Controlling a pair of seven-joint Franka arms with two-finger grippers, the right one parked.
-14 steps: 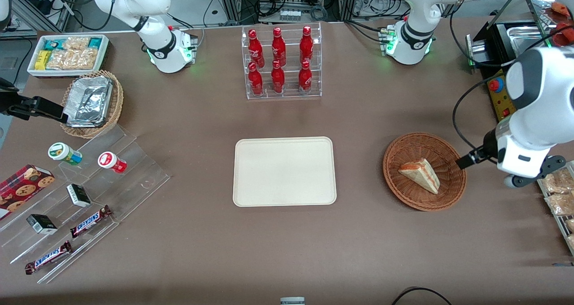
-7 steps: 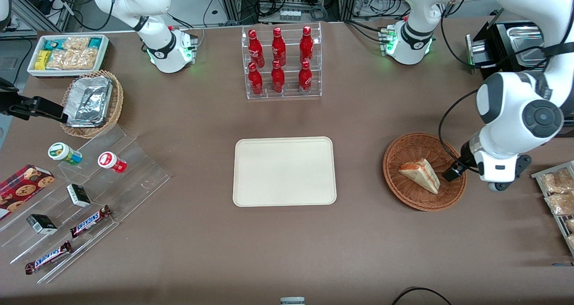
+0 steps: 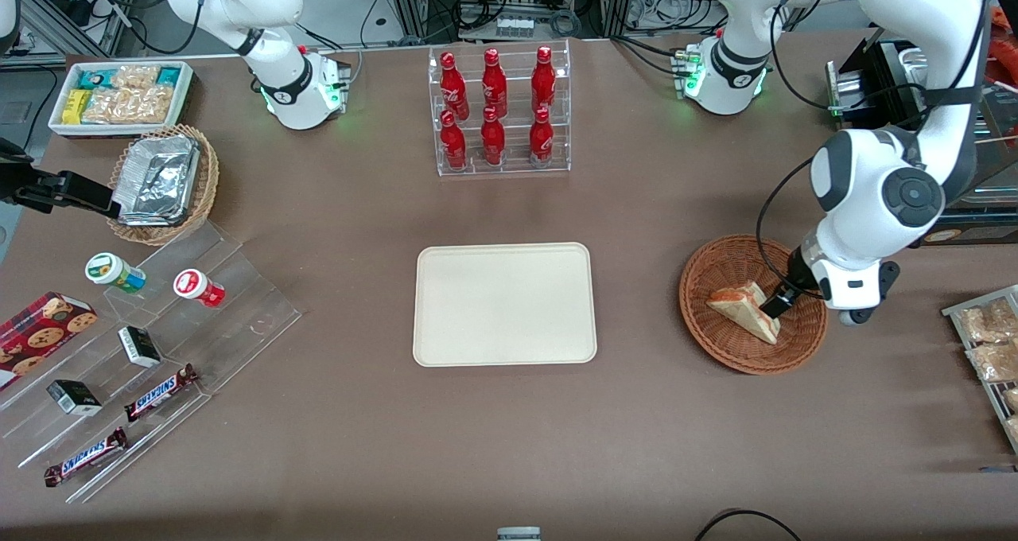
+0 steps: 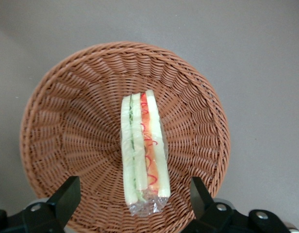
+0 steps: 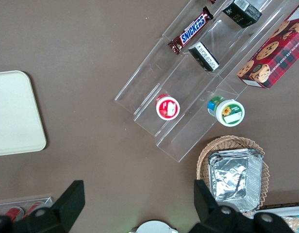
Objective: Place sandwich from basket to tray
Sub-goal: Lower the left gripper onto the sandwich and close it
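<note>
The sandwich (image 3: 742, 311), a wrapped white-bread wedge with red-orange and green filling, lies in the reddish-brown wicker basket (image 3: 714, 264) toward the working arm's end of the table. My gripper (image 3: 774, 305) hangs well above the basket and the sandwich. In the left wrist view the sandwich (image 4: 143, 148) stands on edge in the basket (image 4: 52, 102). The gripper (image 4: 135, 193) is open there, with one black finger (image 4: 68, 198) on each side, well above the sandwich's wrapped end, not touching it. The cream tray (image 3: 504, 304) lies bare at the table's middle.
A clear rack of red bottles (image 3: 498, 111) stands farther from the camera than the tray. Snack packets on a wire rack (image 3: 990, 342) lie at the working arm's table edge. A foil-filled tan basket (image 3: 163, 183), white snack bin (image 3: 119, 95) and acrylic steps (image 3: 143, 342) sit at the parked arm's end.
The gripper has moved from outside the basket's rim in over the basket and now hangs well above the sandwich. The sandwich and basket have not moved.
</note>
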